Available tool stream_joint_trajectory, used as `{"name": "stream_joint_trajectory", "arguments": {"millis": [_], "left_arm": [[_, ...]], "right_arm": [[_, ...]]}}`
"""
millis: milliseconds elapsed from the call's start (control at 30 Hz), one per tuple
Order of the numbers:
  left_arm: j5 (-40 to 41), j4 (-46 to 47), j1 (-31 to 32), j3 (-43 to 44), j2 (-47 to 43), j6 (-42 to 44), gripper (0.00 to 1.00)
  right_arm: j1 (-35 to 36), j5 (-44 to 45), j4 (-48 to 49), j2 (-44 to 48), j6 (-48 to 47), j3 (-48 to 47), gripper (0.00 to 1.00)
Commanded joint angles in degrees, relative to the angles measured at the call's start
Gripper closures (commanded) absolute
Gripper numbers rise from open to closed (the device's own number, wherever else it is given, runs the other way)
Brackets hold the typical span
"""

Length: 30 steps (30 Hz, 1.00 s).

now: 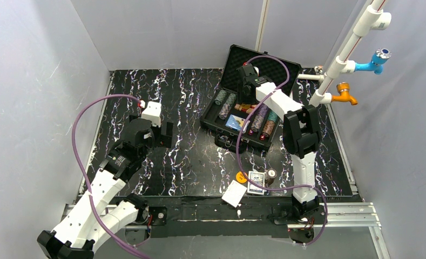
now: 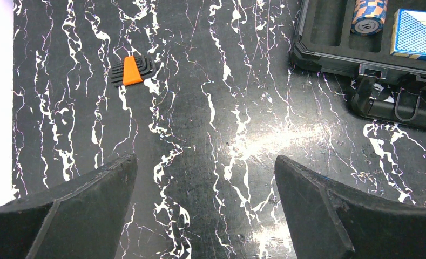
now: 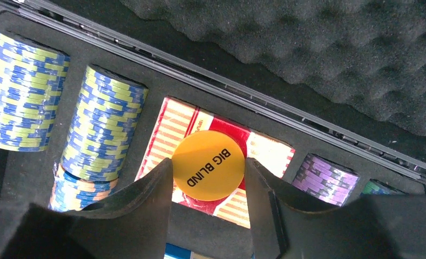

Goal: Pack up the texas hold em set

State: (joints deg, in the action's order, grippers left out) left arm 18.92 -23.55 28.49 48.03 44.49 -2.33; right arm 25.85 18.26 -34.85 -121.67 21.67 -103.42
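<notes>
Right claw [image 3: 208,178] clamped on the orange round "BIG BLIND" disc [image 3: 209,162], over the red card deck [image 3: 164,129] inside the open black foam-lined hard case [image 1: 233,65]. Blue-yellow poker chip stacks [image 3: 24,91] sit in case slots. Left claw [image 2: 205,167] wide open, empty, over the black marbled worktop [image 2: 200,81] left of case.

pale grey walls [image 1: 38,81] surround a black, white-veined tabletop [image 1: 189,162], seemingly lit overhead.

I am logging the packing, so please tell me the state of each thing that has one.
case: open, lid raised.
right pincer: shut on BIG BLIND disc, over red deck.
left pincer: open, empty, over table.
blue deck: lying in case.
chip stacks: lying in case.
loose orange disc: on table, outside case.
</notes>
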Motion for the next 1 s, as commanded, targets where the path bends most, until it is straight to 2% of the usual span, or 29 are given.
{"name": "stream_joint_trajectory", "arguments": {"millis": [0,200,633,767,967], "left_arm": [[0.8,0.6,-0.3,-0.7,0.0,0.5,0.02],[0.8,0.7,-0.3,-0.7,0.0,0.5,0.02],[0.2,0.6,-0.3,-0.7,-0.6,0.5,0.02],[-0.1,0.5,-0.2,-0.6,-0.8,0.5,0.02],[-0.5,0.4,-0.2,-0.4,-1.4,0.4,0.02]], "right_arm": [[-0.3,0.3,1.5,-0.7,-0.8,-2.5,0.46],[-0.3,0.0,0.9,0.0,-0.8,-2.2,0.3],[0.9,0.9,-0.7,7.1,-0.8,-1.0,0.08],[2.1,1.1,-1.7,10.1,-0.6,0.2,0.02],[5.6,0.6,-2.6,15.8,0.0,4.7,0.02]]}}
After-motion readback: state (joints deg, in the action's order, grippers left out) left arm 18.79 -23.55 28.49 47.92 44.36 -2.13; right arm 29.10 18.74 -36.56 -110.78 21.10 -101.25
